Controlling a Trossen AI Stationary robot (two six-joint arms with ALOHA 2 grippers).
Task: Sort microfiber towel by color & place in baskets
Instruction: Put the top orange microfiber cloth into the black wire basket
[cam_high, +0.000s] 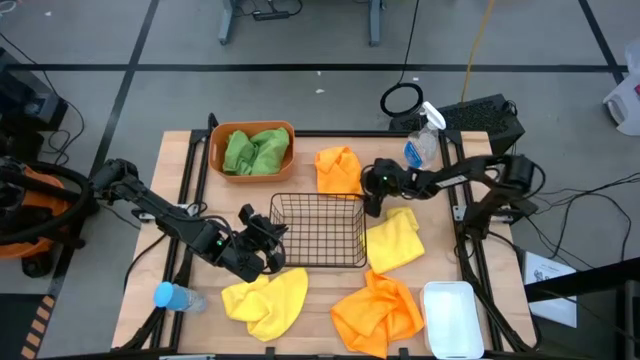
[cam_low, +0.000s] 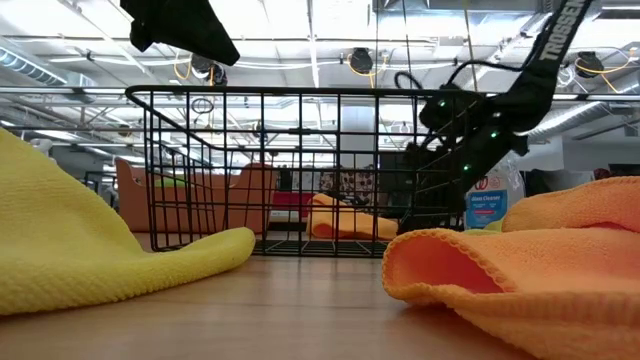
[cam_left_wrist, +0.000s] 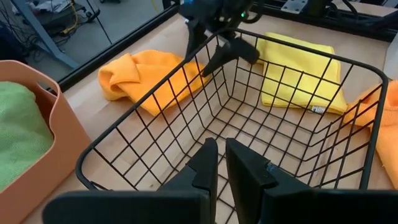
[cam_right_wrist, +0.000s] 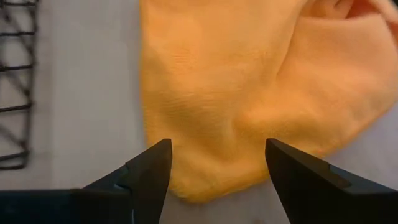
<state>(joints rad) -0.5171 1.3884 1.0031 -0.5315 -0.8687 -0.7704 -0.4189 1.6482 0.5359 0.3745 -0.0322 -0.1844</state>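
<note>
Two green towels (cam_high: 256, 150) are already seen in the orange tub (cam_high: 217, 163); four lie loose around the wire basket (cam_high: 320, 230). Right gripper (cam_right_wrist: 214, 165), spread, is poised over the far orange towel (cam_right_wrist: 249, 93): soft, light, best pinched at a raised fold. Left gripper (cam_left_wrist: 221, 163), pressed together, holds nothing.

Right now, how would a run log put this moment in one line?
right gripper: open above folded orange towel | left gripper: shut, empty, over black wire-mesh basket | green towels: in orange tub
</note>
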